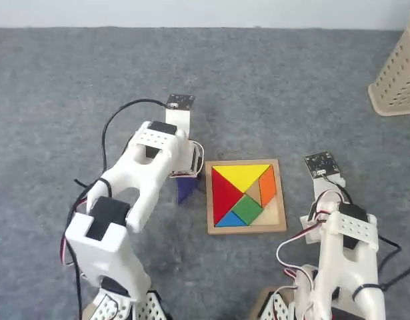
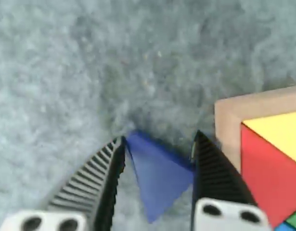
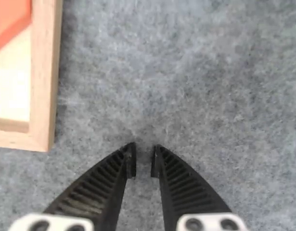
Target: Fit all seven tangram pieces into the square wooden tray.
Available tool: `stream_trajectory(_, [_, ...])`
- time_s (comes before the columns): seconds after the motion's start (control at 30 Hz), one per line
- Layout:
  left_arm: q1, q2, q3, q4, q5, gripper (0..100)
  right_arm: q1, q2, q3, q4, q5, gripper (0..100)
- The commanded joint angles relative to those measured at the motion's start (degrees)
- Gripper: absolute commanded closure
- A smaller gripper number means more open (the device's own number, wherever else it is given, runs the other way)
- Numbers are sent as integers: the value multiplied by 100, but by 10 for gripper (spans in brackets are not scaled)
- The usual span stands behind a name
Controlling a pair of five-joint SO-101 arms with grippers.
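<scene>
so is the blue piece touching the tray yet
Apart. The high view shows a strip of grey carpet between the blue piece and the rim of the wooden tray.

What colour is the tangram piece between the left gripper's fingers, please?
That tangram piece is dark blue; see left wrist view.
</scene>
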Motion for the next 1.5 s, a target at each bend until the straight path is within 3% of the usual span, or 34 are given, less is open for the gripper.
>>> stream_trajectory(0.0, [-167,-941,180,123,-35,783,101,-101,53,-110,-9,908])
stream_trajectory(0.27, [18,-2462,1543,-316,-598,778,101,-101,53,-110,-9,908])
stream_trajectory(0.53, [422,-1284,1332,-686,-668,778,101,-101,53,-110,-9,908])
stream_trajectory(0.7, [413,-431,690,-53,-651,781,101,-101,53,-110,-9,908])
stream_trajectory(1.0, [404,-440,681,-35,-651,787,101,-101,53,-110,-9,908])
stream_trajectory(1.17, [404,-440,681,-44,-677,883,101,-101,53,-110,-9,908])
stream_trajectory(1.3, [396,-440,673,-35,-677,905,101,-101,53,-110,-9,908])
stream_trajectory(1.47, [-105,-888,637,123,-703,908,101,-101,53,-110,-9,908])
